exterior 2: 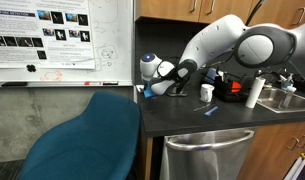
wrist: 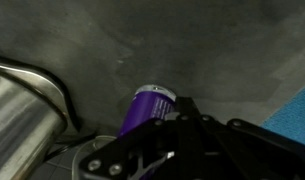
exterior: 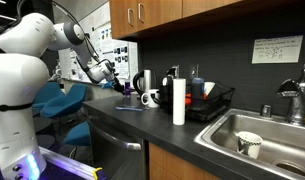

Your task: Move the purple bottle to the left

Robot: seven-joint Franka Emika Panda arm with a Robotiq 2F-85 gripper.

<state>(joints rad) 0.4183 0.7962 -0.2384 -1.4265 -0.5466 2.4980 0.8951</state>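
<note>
Peering out from under the tool in the wrist view, the purple bottle is showing only a short stretch of purple body and a pale rim at its far end. The rest is lying hidden behind the tool's black housing. One dark finger is sitting against the bottle's side, and the opposite finger is shut against it. The tool is not clamping the bottle, merely standing over it. The bottle is resting on the grey table. A blurred metal shape is filling the left edge, cut off by the frame. A blue patch is showing at the right edge.

In both exterior views the arm is reaching to the end of the table nearest the blue chair. The tool is blending into clutter there, and the bottle is showing small beside it in the first exterior view. Further along the table, a white mug, a white paper-towel roll and a dish rack are standing well apart from the tool. The sink is running off the frame, with a pale cup sitting inside.
</note>
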